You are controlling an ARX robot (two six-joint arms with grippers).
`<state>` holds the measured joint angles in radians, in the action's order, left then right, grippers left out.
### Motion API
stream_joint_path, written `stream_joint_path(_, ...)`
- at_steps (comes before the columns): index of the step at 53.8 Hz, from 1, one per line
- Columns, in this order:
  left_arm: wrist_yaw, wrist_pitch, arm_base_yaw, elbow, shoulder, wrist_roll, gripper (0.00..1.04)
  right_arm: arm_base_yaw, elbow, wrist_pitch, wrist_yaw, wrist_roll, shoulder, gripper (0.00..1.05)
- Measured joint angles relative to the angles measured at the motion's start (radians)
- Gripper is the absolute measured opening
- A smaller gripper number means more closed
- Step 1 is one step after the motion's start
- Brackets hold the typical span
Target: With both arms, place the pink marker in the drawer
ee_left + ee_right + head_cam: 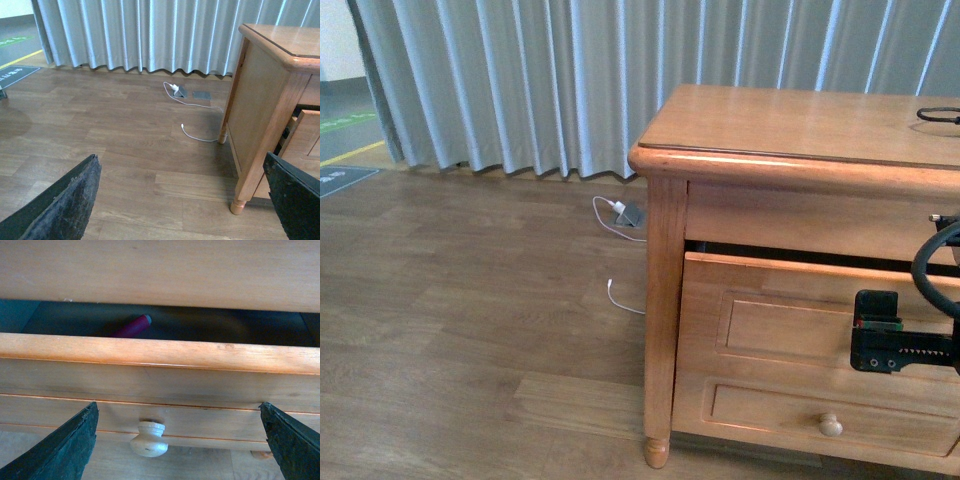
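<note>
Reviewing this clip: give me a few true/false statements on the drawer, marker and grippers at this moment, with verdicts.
1. The top drawer is fully shut. False: it stands slightly open.
2. The pink marker lies inside the drawer. True.
3. The right gripper is clamped on the knob. False: its jaws are spread, clear of the knob.
4. The left gripper is open and holds nothing. True.
5. A white cable lies on the floor. True.
</note>
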<state>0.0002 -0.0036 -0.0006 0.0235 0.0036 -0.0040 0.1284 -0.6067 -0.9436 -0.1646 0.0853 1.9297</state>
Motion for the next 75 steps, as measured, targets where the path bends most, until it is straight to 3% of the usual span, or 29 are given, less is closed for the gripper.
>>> stream_joint_path(4, 0.0, 0.0, 0.0, 0.0, 0.0, 0.0, 0.99, -0.007, -0.031, -0.078, -0.007, -0.006, 0.068, 0.96)
stream_joint_path(20, 0.0, 0.0, 0.0, 0.0, 0.0, 0.0, 0.99, -0.023, -0.075, -0.153, -0.039, 0.001, 0.151, 0.96)
stream_joint_path(30, 0.0, 0.0, 0.0, 0.0, 0.0, 0.0, 0.99, -0.033, -0.079, -0.126, -0.023, 0.01, 0.138, 0.96)
stream_joint_path(41, 0.0, 0.0, 0.0, 0.0, 0.0, 0.0, 0.99, -0.055, 0.025, -0.045, 0.066, 0.009, -0.018, 0.96)
stream_joint_path(56, 0.0, 0.0, 0.0, 0.0, 0.0, 0.0, 0.99, -0.07, 0.255, 0.274, 0.183, -0.048, -0.517, 0.96)
stream_joint_path(71, 0.0, 0.0, 0.0, 0.0, 0.0, 0.0, 0.99, -0.104, 0.406, 0.829, 0.226, -0.06, -1.256, 0.96)
stream_joint_path(75, 0.0, 0.0, 0.0, 0.0, 0.0, 0.0, 0.99, -0.121, 0.431, 0.914, 0.227, -0.066, -1.389, 0.96)
